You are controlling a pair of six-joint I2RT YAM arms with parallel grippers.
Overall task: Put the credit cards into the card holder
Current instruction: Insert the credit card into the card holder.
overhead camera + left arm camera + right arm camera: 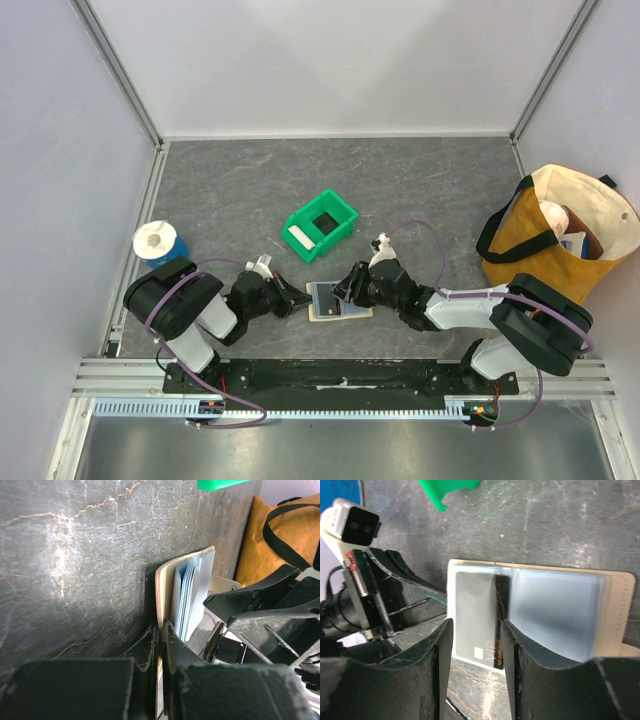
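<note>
The tan card holder point(322, 312) lies open on the table between my arms. In the right wrist view its pale rim point(625, 605) frames clear sleeves, and a grey credit card point(475, 610) marked VIP lies on its left half, over a dark card point(502, 605) whose edge shows. My right gripper point(475, 635) is open, its fingers straddling the grey card's end, apart from it; it also shows in the top view point(347, 291). My left gripper point(161, 645) is shut on the holder's cover edge point(163, 587). Light blue cards or sleeves point(192, 595) stand inside.
A green plastic bin point(320, 228) stands behind the holder, with a whitish flat piece point(299, 238) at its left end. An orange and cream tote bag point(560, 235) stands at the right. A blue and white roll point(160, 242) stands at the left.
</note>
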